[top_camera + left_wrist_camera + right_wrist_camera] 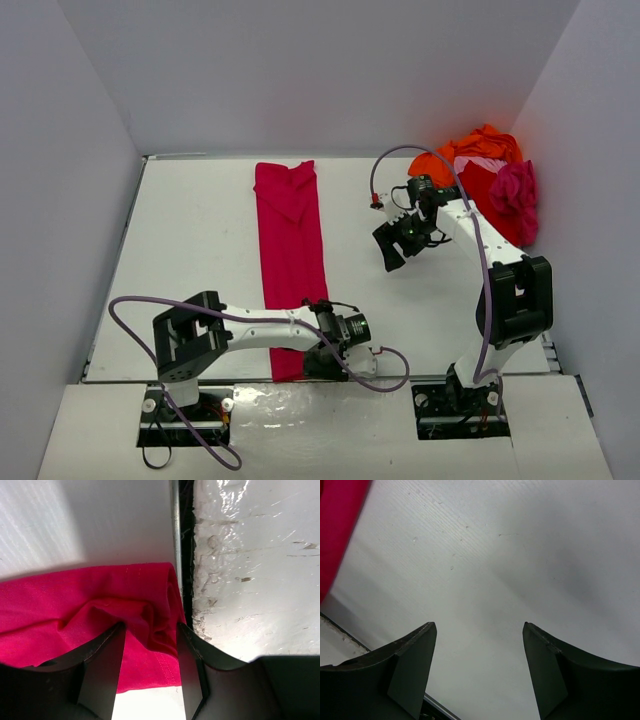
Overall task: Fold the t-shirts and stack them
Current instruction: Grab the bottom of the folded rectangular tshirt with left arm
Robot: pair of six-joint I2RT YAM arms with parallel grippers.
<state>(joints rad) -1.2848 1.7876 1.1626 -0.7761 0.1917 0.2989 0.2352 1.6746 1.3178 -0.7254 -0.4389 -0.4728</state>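
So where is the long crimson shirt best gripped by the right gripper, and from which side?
Probably its far right corner, coming from the right. The crimson shirt lies as a flat narrow strip, the left gripper pinches its near end, and the open right gripper hangs to the right of the shirt.

Five t-shirts [290,250] (one flat, four in heap [492,172]); two claws [392,250].
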